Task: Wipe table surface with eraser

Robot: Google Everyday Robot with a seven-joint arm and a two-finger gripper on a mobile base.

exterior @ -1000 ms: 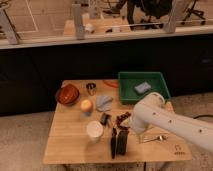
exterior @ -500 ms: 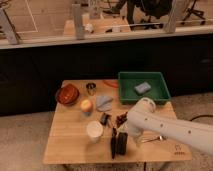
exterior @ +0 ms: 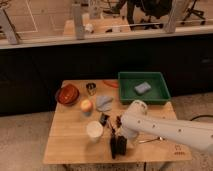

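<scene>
- Table surface (exterior: pixel 70 145): a light plank top. I see no sign of wiping on it, and I judge the task to be at its opening step.
- Red-brown bowl (exterior: pixel 67 93): at the far left corner. It lies in the path of any full wipe.
- Small metal cup (exterior: pixel 91 88): just right of the bowl, near the far edge.
- Round orange-yellow fruit (exterior: pixel 86 105): stands in front of the bowl and cup.
- White cup (exterior: pixel 94 130): upright near the front and close to the left of my working spot.
- Grey cloth (exterior: pixel 104 102): crumpled beside the fruit.
- Eraser (exterior: pixel 120 146): a black block lying flat near the front edge at about mid-width, directly below the tool head.
- Gripper (exterior: pixel 120 133): sits low over the far end of the eraser, at the tip of the white arm (exterior: pixel 165 131) that reaches in from the right. I cannot tell whether it is released or clenched, or whether it has the eraser.
- Green tray (exterior: pixel 155 94): at the far right corner, holding a grey-blue sponge (exterior: pixel 142 88).
- Remaining, by my judgement: securing the eraser, then every wiping stroke.
</scene>
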